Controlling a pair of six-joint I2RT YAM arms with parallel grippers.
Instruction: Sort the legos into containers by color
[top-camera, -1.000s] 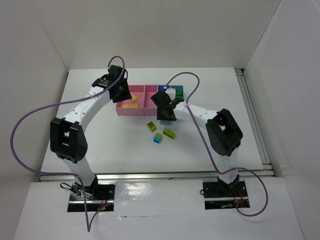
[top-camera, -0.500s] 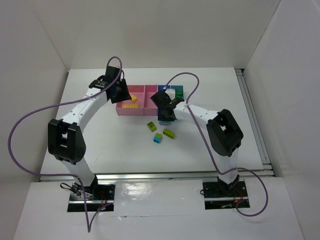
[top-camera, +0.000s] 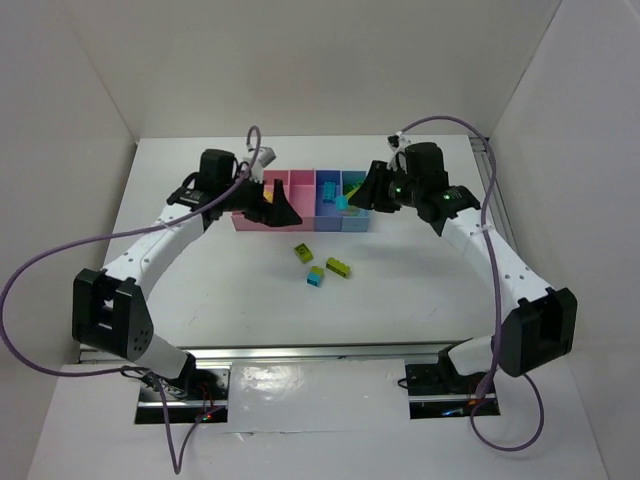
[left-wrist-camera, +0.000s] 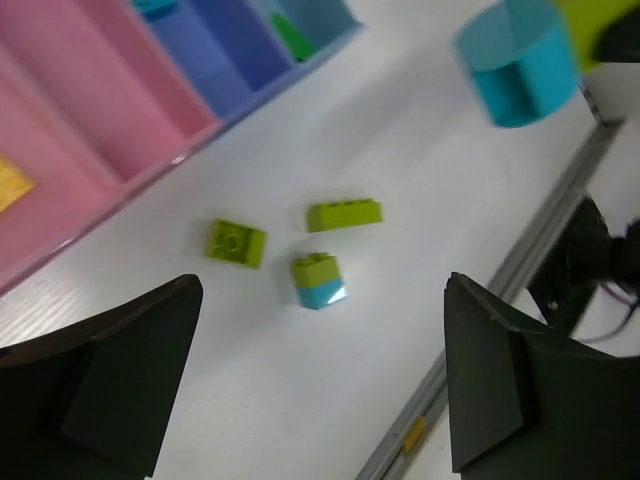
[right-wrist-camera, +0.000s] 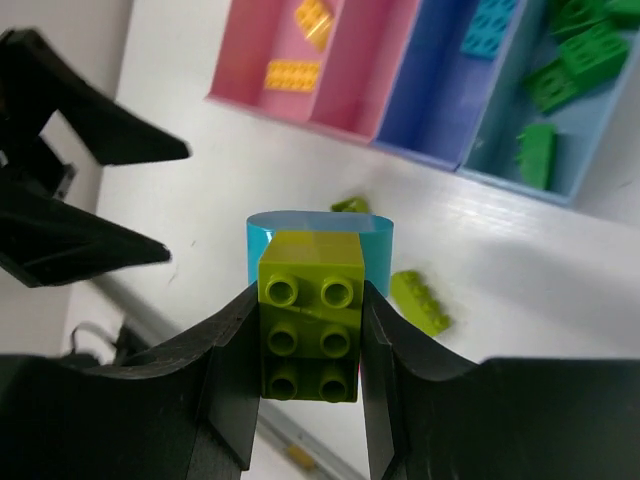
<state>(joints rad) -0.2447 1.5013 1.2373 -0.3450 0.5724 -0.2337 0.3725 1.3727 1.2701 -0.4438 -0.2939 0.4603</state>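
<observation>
My right gripper (right-wrist-camera: 310, 345) is shut on a lime green lego (right-wrist-camera: 310, 320) with a cyan piece (right-wrist-camera: 320, 228) stuck under it. In the top view it (top-camera: 352, 199) holds this stack (top-camera: 342, 203) above the light blue bin (top-camera: 328, 195). My left gripper (left-wrist-camera: 320, 385) is open and empty, hovering in front of the pink bins (top-camera: 296, 186), and also shows in the top view (top-camera: 279, 208). Two lime legos (top-camera: 302, 252) (top-camera: 338, 267) and a lime-on-cyan stack (top-camera: 316, 276) lie on the table. Yellow legos (right-wrist-camera: 293, 74) lie in the wide pink bin, a cyan one (right-wrist-camera: 490, 28) in the blue-violet bin, and dark green ones (right-wrist-camera: 585, 52) in the light blue bin (right-wrist-camera: 500, 165).
The bin row stands mid-table at the back. White walls enclose the table on three sides. A metal rail (top-camera: 505, 230) runs along the right edge and another (top-camera: 330, 350) along the front. Purple cables loop over both arms.
The right gripper has lifted the lime and cyan stack off the table and swung up to the right. The left gripper has left the pink bin and moved forward and right.
</observation>
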